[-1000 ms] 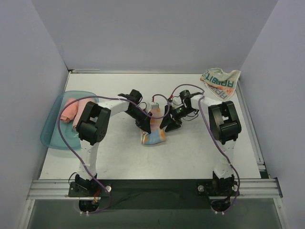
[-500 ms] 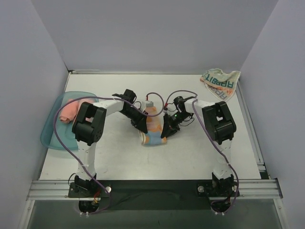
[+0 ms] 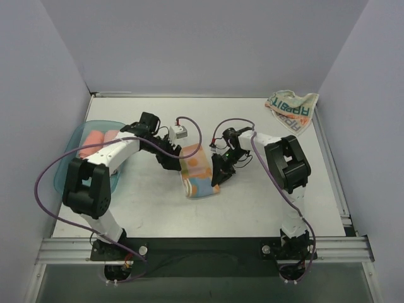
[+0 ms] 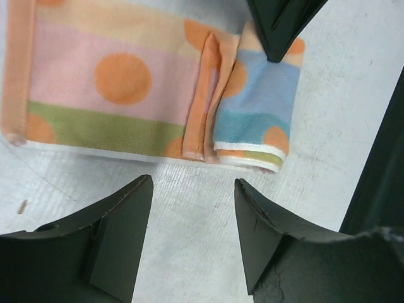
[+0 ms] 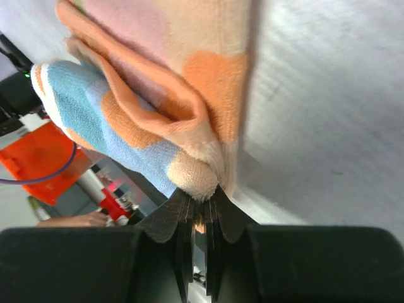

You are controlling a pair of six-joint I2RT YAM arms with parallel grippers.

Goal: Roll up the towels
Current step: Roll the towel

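Bench [image 3: 265,202]: carries all; striped towel [image 3: 197,170] lies mid-bench.
Teal tray [image 3: 63,180]: well left of striped towel; holds pink towel [image 3: 95,142], partly hidden behind left arm.
Striped towel: mostly flat, one end folded over itself.
RABBIT towel [image 3: 291,108]: crumpled, well apart, far right of striped towel.
Right gripper [image 5: 201,199]: pinched tight on striped towel's folded right edge.
Left gripper [image 4: 191,186]: jaws wide, empty, just beside striped towel's left edge.
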